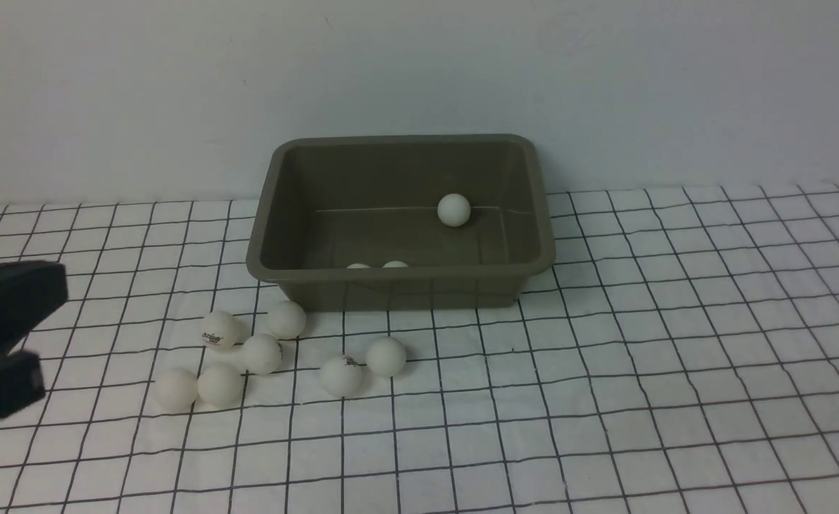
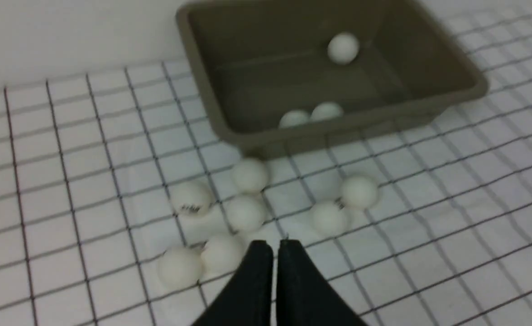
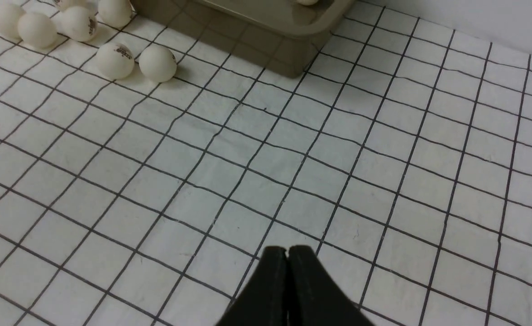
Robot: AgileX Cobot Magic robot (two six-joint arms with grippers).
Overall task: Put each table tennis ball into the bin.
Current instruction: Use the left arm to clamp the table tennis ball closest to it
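- Bin (image 1: pixel 398 272): olive-grey tub, standing upright on the grid-patterned desk (image 1: pixel 676 357), its far side near the wall (image 1: pixel 419 71).
- Table tennis balls (image 1: pixel 261 353): ten counted, all white.
- Inside the bin: three balls. One (image 1: pixel 454 210) is by the far wall, right of the bin's centre. Two (image 1: pixel 358 266) (image 1: pixel 395 264) sit side by side against the near wall, mostly hidden behind the rim.
- Outside the bin: seven balls on the desk, in front of the bin's near side and toward its left corner. Five form a loose cluster off the left corner, and one of these (image 1: pixel 220 330) shows a dark logo. Two more (image 1: pixel 341 375) (image 1: pixel 385 356) touch each other in front of the bin's near wall.
- Left end effector (image 2: pixel 275 246): fingers together, gripping nothing, above the desk on the robot's side of the cluster.
- Right end effector (image 3: pixel 287 251): fingers pressed together, empty, over bare desk well to the bin's right and nearer the robot.
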